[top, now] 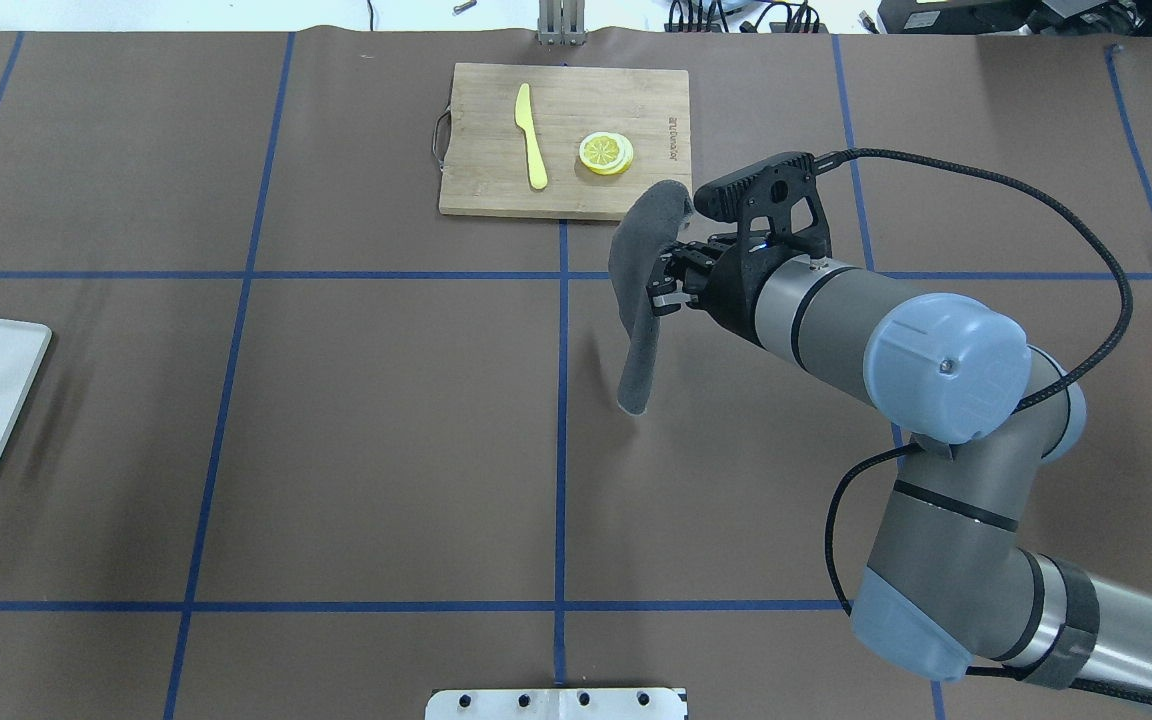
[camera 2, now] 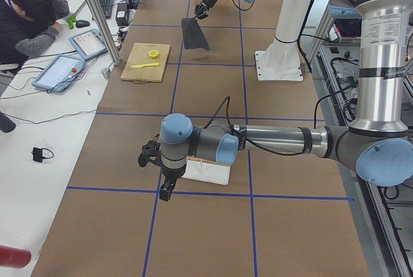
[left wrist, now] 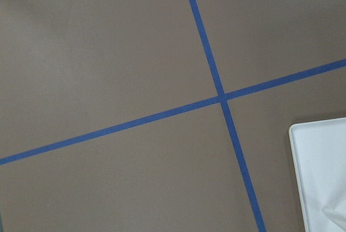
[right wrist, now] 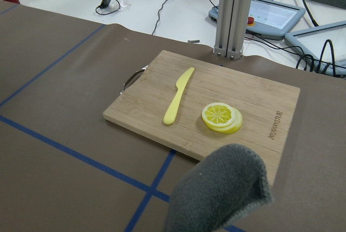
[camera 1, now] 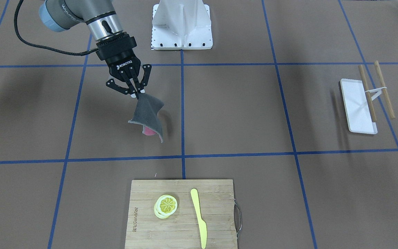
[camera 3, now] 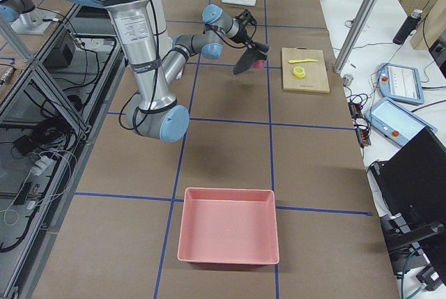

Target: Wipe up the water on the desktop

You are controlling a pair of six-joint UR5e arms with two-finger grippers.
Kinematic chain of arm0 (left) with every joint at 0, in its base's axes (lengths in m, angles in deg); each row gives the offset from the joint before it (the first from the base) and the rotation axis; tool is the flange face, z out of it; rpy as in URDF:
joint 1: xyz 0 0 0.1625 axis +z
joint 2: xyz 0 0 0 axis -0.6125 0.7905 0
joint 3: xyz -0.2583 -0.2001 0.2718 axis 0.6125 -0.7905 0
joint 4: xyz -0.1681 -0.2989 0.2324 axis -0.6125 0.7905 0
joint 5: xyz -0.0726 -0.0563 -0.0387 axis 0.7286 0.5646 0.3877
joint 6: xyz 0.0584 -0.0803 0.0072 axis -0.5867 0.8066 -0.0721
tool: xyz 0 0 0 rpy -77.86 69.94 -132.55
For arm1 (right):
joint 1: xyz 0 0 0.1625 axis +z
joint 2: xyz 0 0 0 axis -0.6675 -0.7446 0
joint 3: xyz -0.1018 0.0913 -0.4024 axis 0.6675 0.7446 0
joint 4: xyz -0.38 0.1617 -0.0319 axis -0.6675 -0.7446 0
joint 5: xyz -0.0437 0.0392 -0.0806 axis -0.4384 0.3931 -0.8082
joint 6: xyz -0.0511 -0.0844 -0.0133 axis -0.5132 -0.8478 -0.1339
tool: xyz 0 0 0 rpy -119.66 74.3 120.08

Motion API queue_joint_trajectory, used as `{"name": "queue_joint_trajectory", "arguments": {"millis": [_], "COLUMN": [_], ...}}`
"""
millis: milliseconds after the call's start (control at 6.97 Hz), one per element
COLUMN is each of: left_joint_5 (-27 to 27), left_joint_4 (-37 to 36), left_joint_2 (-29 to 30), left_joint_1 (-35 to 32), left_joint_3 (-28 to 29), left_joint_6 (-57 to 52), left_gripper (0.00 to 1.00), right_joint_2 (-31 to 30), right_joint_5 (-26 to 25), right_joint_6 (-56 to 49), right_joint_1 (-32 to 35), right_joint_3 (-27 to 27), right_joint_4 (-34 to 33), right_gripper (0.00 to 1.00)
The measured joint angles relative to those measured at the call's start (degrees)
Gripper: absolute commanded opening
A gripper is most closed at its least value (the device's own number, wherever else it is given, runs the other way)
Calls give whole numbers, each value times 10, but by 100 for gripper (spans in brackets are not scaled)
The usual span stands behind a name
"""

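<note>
Brown blue-taped desktop, apparently dry

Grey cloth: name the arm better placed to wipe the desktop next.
Right. Its jaws clamp the grey cloth, hanging over the desktop; the left arm sits far off by the white tray.

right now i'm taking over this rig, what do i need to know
Right gripper: shut on the grey cloth, which hangs above the desktop, on the robot's side of the cutting board.
Left gripper: over the desktop by the white tray; open or shut, cannot tell.
Done: cloth picked up.
Left: the wiping; no water shows in these views.
</note>
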Motion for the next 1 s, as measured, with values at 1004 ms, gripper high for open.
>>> {"name": "queue_joint_trajectory", "arguments": {"millis": [1004], "left_joint_5": [10], "left_joint_4": [-1], "left_joint_2": [-3], "left_joint_1": [-4], "left_joint_3": [3], "left_joint_6": [5], "left_gripper": [99], "right_joint_2": [-87], "right_joint_5": [9], "right_joint_6": [-164], "right_joint_1": [84], "right_joint_3": [28], "right_joint_4": [-197], "right_gripper": [0]}}
